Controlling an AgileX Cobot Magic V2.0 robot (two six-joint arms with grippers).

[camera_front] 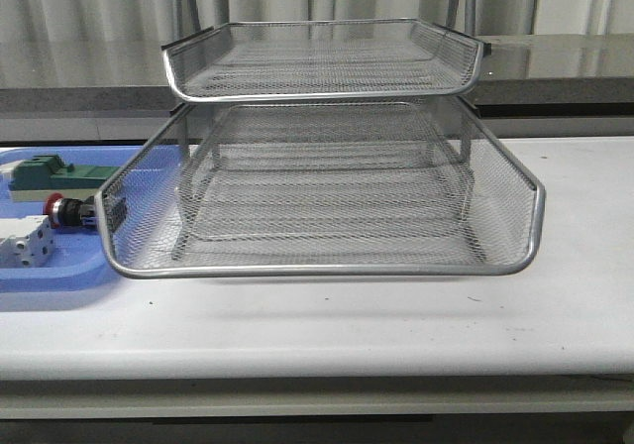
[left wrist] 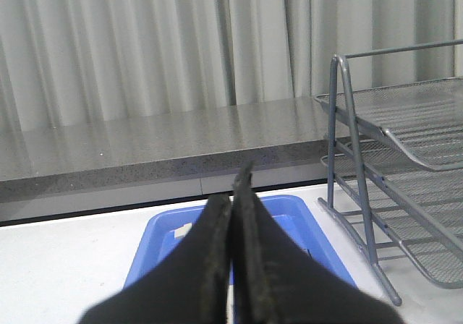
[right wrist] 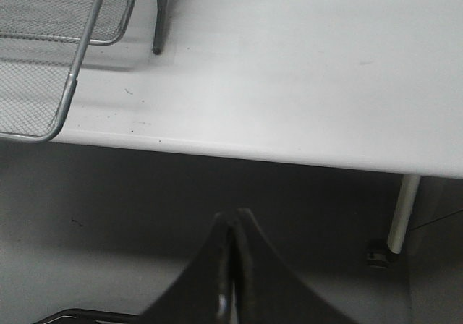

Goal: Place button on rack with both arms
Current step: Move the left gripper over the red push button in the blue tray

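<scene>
Button waits in blue tray, both grippers clenched

Button with red round cap and black cylindrical body (camera_front: 67,209) lies on its side in the flat blue plastic tray (camera_front: 59,276), just beside the left rim of the silver wire-mesh rack (camera_front: 327,266). A green block (camera_front: 50,174) and a white boxy part (camera_front: 25,244) share the tray. The white table (camera_front: 327,325) is bare in front of the rack and to its right. The left gripper (left wrist: 233,194) is clenched with nothing inside, above the tray. The right gripper (right wrist: 233,230) is clenched too, beyond the table edge.
</scene>
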